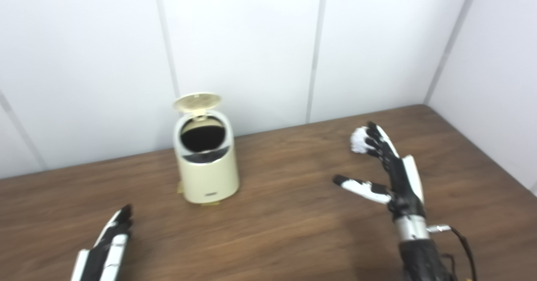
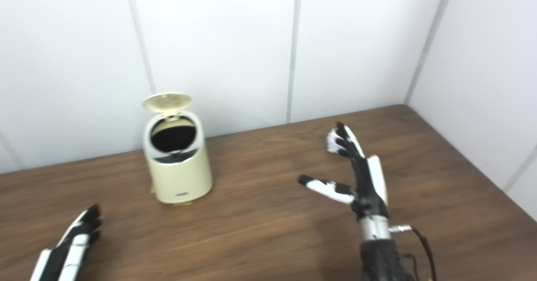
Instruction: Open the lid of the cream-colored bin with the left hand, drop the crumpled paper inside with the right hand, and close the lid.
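Note:
The cream-colored bin (image 1: 207,170) stands upright on the table, left of centre near the wall. Its round lid (image 1: 197,101) is tipped up and back, and the dark inside shows. My left hand (image 1: 107,245) lies low at the bottom left, fingers stretched out, empty, well short of the bin. My right hand (image 1: 388,167) is at the right, fingers apart and thumb stuck out to the left. A small white crumpled paper (image 1: 357,140) shows at its fingertips, partly hidden by them; I cannot tell if they touch it.
The brown wooden table (image 1: 285,214) runs to white panel walls at the back and right. A cable (image 1: 463,239) hangs from my right wrist. Bits of yellow tape poke out at the bin's base.

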Action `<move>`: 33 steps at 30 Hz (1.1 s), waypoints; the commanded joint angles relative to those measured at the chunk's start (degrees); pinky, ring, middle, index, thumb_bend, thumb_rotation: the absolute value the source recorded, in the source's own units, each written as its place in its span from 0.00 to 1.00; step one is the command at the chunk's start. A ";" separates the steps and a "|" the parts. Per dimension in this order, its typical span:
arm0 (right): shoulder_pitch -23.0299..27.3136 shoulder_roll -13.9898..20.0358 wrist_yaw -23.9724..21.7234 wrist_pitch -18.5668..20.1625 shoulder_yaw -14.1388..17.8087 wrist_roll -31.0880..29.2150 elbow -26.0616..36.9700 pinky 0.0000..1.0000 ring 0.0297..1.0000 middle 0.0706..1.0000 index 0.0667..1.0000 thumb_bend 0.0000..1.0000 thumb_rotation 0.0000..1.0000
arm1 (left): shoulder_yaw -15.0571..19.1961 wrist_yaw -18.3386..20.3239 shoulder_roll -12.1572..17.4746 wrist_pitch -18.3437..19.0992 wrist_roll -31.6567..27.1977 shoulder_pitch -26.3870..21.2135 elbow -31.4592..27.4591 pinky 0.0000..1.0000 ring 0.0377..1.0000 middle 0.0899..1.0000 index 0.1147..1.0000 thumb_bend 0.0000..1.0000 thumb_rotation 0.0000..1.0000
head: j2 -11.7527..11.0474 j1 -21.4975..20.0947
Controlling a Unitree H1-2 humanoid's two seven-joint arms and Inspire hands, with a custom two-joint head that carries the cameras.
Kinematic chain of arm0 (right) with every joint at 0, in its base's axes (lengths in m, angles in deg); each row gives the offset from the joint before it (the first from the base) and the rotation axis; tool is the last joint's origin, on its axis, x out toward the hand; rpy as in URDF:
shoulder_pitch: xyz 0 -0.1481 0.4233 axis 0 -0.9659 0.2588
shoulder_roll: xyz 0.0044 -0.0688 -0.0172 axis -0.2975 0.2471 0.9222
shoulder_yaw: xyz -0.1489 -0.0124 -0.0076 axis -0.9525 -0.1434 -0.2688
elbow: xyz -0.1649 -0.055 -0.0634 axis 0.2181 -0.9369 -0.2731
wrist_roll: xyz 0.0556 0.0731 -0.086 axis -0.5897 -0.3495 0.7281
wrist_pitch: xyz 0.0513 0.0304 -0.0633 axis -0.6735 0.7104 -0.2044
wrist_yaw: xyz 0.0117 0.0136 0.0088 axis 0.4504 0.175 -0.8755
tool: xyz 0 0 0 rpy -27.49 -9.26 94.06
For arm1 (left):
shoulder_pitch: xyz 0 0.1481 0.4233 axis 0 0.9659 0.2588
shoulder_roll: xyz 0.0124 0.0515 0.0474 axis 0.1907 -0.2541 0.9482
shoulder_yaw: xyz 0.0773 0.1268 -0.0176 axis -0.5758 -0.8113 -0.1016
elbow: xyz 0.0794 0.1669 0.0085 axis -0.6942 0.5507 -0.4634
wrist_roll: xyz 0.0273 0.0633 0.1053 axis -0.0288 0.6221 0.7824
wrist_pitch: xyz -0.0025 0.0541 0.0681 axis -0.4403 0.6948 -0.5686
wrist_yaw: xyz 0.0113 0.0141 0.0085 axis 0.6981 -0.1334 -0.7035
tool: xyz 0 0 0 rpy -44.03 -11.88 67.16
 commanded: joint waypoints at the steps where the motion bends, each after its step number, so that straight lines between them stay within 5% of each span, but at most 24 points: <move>1: 2.02 1.85 1.23 1.70 1.72 2.75 3.61 0.78 0.88 0.89 0.90 0.83 0.27 | -0.37 -0.22 0.46 -0.39 0.15 -1.52 -1.54 1.00 0.98 0.98 0.99 0.38 0.94 | 0.09 -0.48; 5: 4.06 3.16 -0.20 10.00 2.80 9.16 7.43 0.74 0.88 0.91 0.91 0.84 0.30 | -0.38 -0.29 0.71 1.31 0.09 -1.81 -2.47 1.00 0.99 0.98 0.99 0.39 0.94 | 0.49 -1.41; 9: 7.44 6.78 -1.07 13.34 3.26 11.86 5.03 0.78 0.88 0.92 0.91 0.85 0.21 | -0.08 -0.01 1.32 2.47 -0.28 -1.66 -3.46 1.00 0.97 0.97 0.99 0.38 0.92 | 1.03 -1.17; 19: 16.17 16.36 -7.54 16.66 -0.60 12.23 -7.49 0.74 0.87 0.90 0.90 0.94 0.17 | -0.88 -0.26 1.53 5.85 0.88 -1.01 -7.30 1.00 0.98 0.97 0.99 0.32 0.86 | 2.09 0.36; 27: 24.04 18.17 -8.96 16.79 -5.89 12.16 -22.62 0.72 0.84 0.88 0.88 0.96 0.10 | -1.40 -0.17 1.75 8.50 1.29 -0.66 -8.86 1.00 0.98 0.97 0.99 0.30 0.83 | 2.15 0.89; 33: 30.23 18.52 -8.97 16.55 -10.31 11.82 -34.34 0.67 0.82 0.87 0.87 0.95 0.15 | -1.13 0.15 2.02 9.15 0.19 -1.22 -8.82 1.00 0.99 0.98 1.00 0.29 0.86 | 2.26 1.19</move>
